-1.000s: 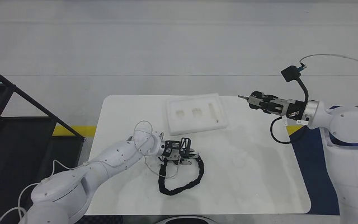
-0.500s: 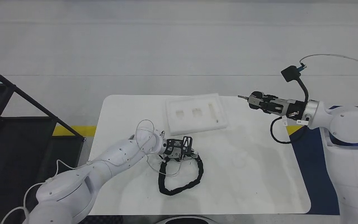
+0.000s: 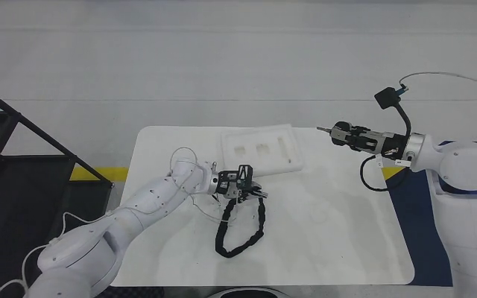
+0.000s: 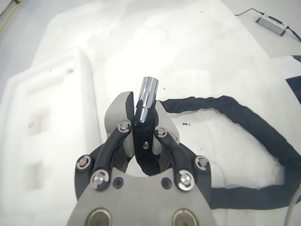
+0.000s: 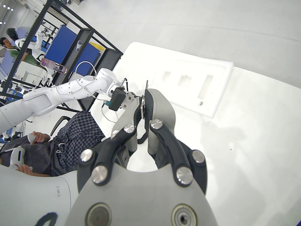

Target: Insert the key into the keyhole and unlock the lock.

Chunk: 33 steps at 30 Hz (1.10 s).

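Pale grey floor [image 3: 223, 59] surrounds a white desk [image 3: 358, 223] with rounded corners. From above, a white foam tray [image 3: 261, 149] with three recesses lies at the desk's far edge. Just in front of it the left claw [image 3: 253, 191] is pinched on one end of the lock [image 3: 261, 216], a chain in a black fabric sleeve whose loop trails over the desk toward the near edge. The right claw [image 3: 333, 132] hangs well apart, by the far right corner, with the key [image 3: 321, 129] showing as a thin tip pointing toward the tray.

At the left wrist, the claw's pads are pressed onto the lock's black fabric end. A polished chrome cylinder [image 4: 148, 95] sticks out past the fingertips; it is stepped, narrower where it meets the fabric. Its end face is turned away, so the keyhole cannot be made out. The sleeved chain [image 4: 258, 128] curves over the desk on one side, and the foam tray [image 4: 47, 95] sits on the other.

At the right wrist, the claw [image 5: 143, 102] is pressed together on the key's flat metal head, with a slim dark blade [image 5: 146, 85] rising beyond the pads.
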### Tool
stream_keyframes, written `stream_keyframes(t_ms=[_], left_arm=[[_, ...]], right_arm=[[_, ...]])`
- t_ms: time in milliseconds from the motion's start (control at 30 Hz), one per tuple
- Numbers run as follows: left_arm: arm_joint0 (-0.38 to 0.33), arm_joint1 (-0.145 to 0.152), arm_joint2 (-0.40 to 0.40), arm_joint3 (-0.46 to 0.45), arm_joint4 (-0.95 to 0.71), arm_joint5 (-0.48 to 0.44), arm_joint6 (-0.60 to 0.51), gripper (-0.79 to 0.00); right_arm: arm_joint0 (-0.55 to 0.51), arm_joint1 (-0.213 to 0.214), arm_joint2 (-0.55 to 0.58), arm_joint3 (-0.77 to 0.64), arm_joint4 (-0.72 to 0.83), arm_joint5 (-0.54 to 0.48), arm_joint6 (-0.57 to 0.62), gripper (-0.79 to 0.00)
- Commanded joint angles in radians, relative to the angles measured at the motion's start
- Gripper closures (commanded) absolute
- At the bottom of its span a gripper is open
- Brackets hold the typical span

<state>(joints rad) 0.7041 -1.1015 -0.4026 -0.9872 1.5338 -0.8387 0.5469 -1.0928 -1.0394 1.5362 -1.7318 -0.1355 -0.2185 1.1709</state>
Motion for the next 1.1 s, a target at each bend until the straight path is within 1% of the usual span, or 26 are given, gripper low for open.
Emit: stream_keyframes(t_ms=[0,100,267,333,400,500,633,767,867,1000,1067], left_arm=[[0.002,0.016,-0.027,-0.031,-0.004,-0.016,0.029,0.0],[0.011,0.044,-0.077,-0.09,-0.012,-0.039,0.077,0.0],[0.039,0.079,-0.152,-0.169,-0.046,-0.059,0.155,0.0],[0.052,0.087,-0.178,-0.196,-0.07,-0.063,0.18,0.0],[0.062,0.092,-0.201,-0.216,-0.092,-0.063,0.201,0.0],[0.076,0.094,-0.223,-0.244,-0.125,-0.066,0.246,0.0],[0.08,0.086,-0.234,-0.269,-0.143,-0.068,0.316,0.0],[0.07,0.069,-0.224,-0.269,-0.125,-0.048,0.386,0.0],[0.056,0.042,-0.186,-0.267,-0.141,-0.009,0.426,0.0],[0.028,0.008,-0.13,-0.226,-0.173,0.033,0.468,0.0],[0.009,-0.013,-0.088,-0.195,-0.186,0.052,0.487,0.0]], right_arm=[[0.0,0.0,0.0,0.0,0.0,0.0,0.0,0.0],[0.0,0.0,0.0,0.0,0.0,0.0,0.0,0.0],[-0.007,0.0,-0.005,-0.004,0.0,0.005,-0.007,0.0],[-0.008,0.003,-0.015,-0.012,0.013,0.029,0.029,0.0],[0.001,0.007,-0.022,-0.012,0.052,0.063,0.092,0.0],[0.022,0.013,-0.022,-0.017,0.102,0.103,0.173,0.0],[0.033,0.022,-0.012,-0.062,0.156,0.123,0.244,0.0],[0.036,0.029,0.005,-0.1,0.203,0.144,0.27,0.0],[0.031,0.035,0.012,-0.12,0.228,0.168,0.275,0.0],[0.025,0.041,0.015,-0.133,0.251,0.195,0.281,0.0],[0.022,0.044,0.015,-0.136,0.262,0.211,0.283,0.0]])
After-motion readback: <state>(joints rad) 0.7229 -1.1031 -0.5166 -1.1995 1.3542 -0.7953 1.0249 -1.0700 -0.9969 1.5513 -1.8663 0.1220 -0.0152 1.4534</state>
